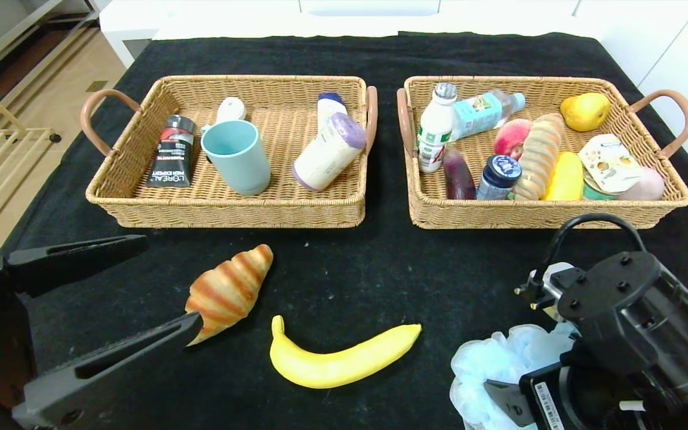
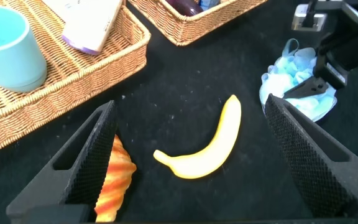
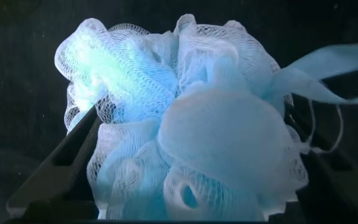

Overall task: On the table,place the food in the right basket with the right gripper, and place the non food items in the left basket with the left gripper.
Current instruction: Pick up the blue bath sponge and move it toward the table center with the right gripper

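Right gripper spread wide astride the bath pouf on the table's near right, not clenched; it's light, squashy mesh; you'd pinch its dense middle; left gripper spread, empty.

My left gripper sits low at my near left, jaws spread wide, 2 fingers angled fwd over the table, nothing between them. My right gripper points straight down at my near right, wrist bent over, jaws wide apart w/ 1 finger each side.
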